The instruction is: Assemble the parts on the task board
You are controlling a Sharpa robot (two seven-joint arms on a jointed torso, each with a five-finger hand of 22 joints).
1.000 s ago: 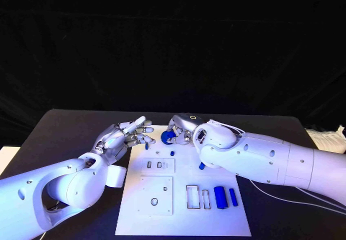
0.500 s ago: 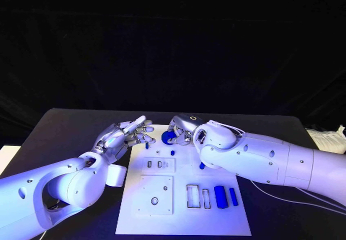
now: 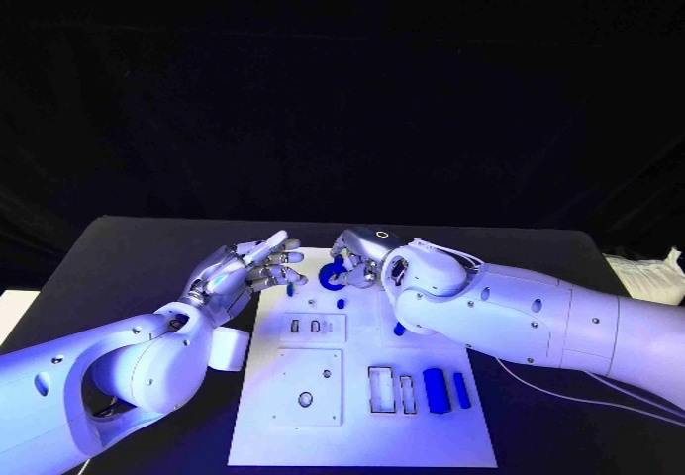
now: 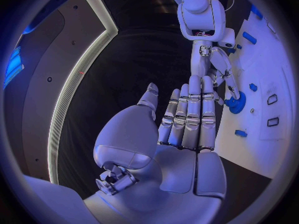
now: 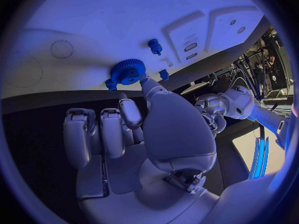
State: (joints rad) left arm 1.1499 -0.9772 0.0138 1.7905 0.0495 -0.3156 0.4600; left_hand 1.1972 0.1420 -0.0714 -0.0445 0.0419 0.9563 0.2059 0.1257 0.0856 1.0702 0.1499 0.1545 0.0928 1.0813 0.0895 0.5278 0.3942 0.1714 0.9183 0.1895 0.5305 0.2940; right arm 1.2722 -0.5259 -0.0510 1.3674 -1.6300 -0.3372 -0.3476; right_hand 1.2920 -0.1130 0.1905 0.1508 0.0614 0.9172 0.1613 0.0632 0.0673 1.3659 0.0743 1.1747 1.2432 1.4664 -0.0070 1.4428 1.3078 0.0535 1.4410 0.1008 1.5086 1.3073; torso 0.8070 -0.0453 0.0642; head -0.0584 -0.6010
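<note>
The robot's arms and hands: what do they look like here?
Both arms are smooth, rounded white shells with small dark screw holes. The left hand and right hand are silver metal with segmented fingers and pale tips. A thin white cable trails from the right arm across the black table.

The right hand [image 5: 146,134] fills the middle, its fingers [image 5: 81,134] curled in beside the palm, one fingertip reaching to a blue toothed wheel [image 5: 127,70] lying on the white board [image 5: 93,20]. At two o'clock from the wheel stands a small blue peg [image 5: 154,46]; just past the peg are two slots in a raised panel [image 5: 190,35]. The left hand [image 5: 221,107] hangs beyond the board's edge.
</note>
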